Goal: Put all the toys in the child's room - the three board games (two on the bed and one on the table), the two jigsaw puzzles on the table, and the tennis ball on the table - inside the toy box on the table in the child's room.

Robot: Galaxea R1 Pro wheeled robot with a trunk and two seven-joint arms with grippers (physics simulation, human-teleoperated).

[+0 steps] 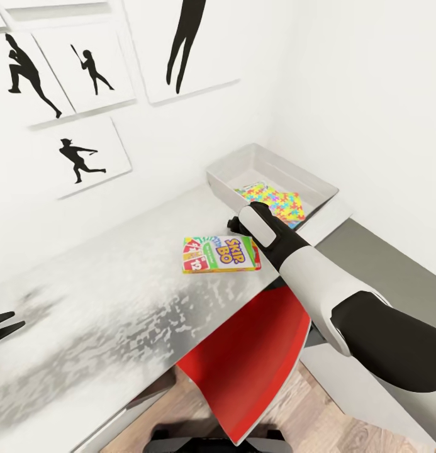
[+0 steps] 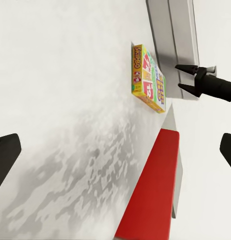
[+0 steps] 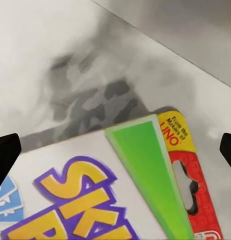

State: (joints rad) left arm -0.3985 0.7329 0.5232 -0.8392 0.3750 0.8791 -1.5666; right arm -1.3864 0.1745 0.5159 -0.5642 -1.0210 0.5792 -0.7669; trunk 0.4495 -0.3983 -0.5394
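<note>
Here the Skip-Bo game box (image 1: pixel 221 253) lies flat on the light grey surface (image 1: pixel 104 296), and everything else is placed from it. The toy box (image 1: pixel 268 165) sits beyond it toward the wall corner, near but apart, with a jigsaw puzzle (image 1: pixel 277 200) lying inside on the bin floor. Whether one or two sheets lie there cannot be told.

The right pincer (image 2: pixel 191 80) hangs just past the game box on the toy-box side, above the surface; in the left wrist view its two fingers stand apart with nothing between them, so released. In the right wrist view the box lid sits close under the fingertips (image 3: pixel 5 152), green wedge and red UNO strip plain.

The right forearm covers the near rim of the toy box and part of the puzzle in the head view.

The left pincer (image 1: pixel 4 324) is well away from the game box along the surface, fingers spread, holding nothing.

A red chair (image 1: pixel 249 358) stands tucked under the surface edge just below the game box. Black silhouette sports pictures (image 1: pixel 79 157) hang on the wall behind it.
</note>
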